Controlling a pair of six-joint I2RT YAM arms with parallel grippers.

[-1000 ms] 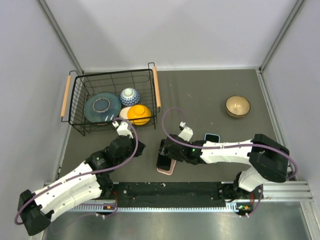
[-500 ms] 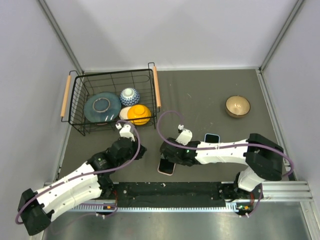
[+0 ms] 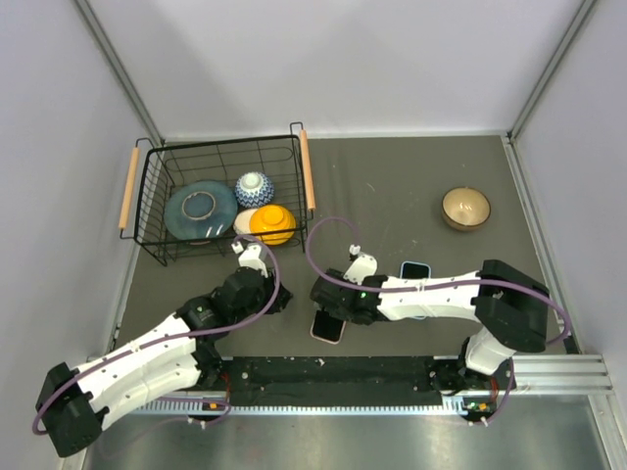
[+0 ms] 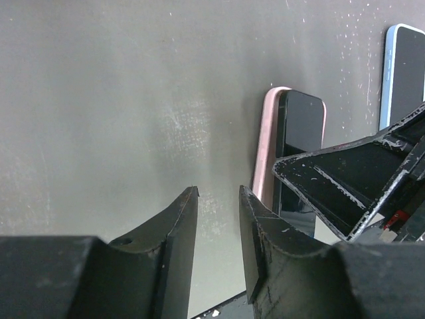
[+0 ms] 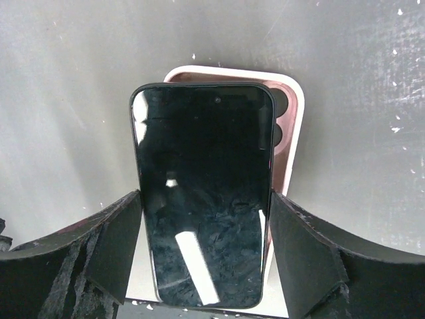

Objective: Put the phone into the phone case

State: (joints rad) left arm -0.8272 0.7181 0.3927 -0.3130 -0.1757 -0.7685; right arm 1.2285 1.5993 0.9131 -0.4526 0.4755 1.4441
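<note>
The phone [image 5: 199,146] lies screen up, glossy black, on the pink phone case [image 5: 293,126]. It sits off-centre, so the case's right wall and camera cut-out stay bare. My right gripper [image 5: 204,199] is open around the phone, a finger beside each long edge. From above, the phone [image 3: 326,323] and the case's pink rim [image 3: 334,339] show under the right gripper [image 3: 329,311] near the front edge. My left gripper [image 4: 218,193] hovers over bare mat just left of the case [image 4: 265,153] and the phone [image 4: 300,129]. Its jaws stand slightly apart and hold nothing.
A black slab with a light blue rim [image 3: 415,269] lies right of the right wrist. A wire basket [image 3: 147,196] at the back left holds a dark plate, a patterned jar and an orange bowl. A tan bowl [image 3: 465,208] sits back right.
My left gripper's jaws have parted from shut, and that arm has edged right towards the case. The right arm has shifted the phone slightly nearer the front edge.
</note>
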